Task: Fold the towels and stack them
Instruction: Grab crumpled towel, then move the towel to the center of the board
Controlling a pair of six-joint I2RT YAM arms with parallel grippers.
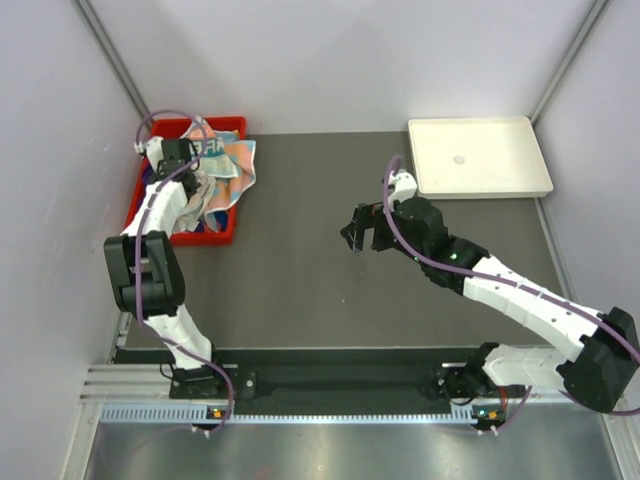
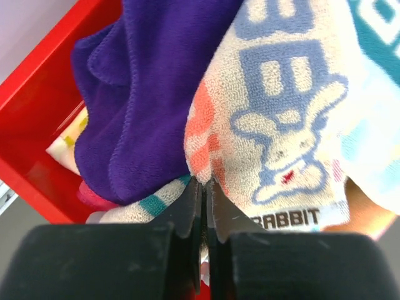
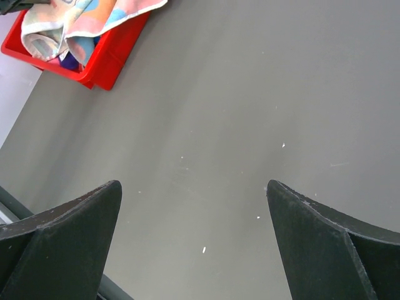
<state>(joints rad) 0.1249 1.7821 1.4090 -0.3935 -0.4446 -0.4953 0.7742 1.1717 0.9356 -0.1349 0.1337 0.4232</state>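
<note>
Left pincer (image 2: 204, 187) clamped on the hem of the rabbit-printed towel (image 2: 281, 125), beside the purple towel (image 2: 150, 94) in the red bin (image 2: 37, 87), far left, presumably to lift it out. Right pincer (image 3: 194, 184) apart above the surface (image 3: 250, 94), likely waiting to assist.

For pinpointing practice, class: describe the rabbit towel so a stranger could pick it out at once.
Find the red bin at the table's far left corner. Of the towels heaped in it, take the lettered towel held in the left pincer. Unlike the plain purple towel beside it, it bears big blue letters, a rabbit and the word RABBIT.
</note>
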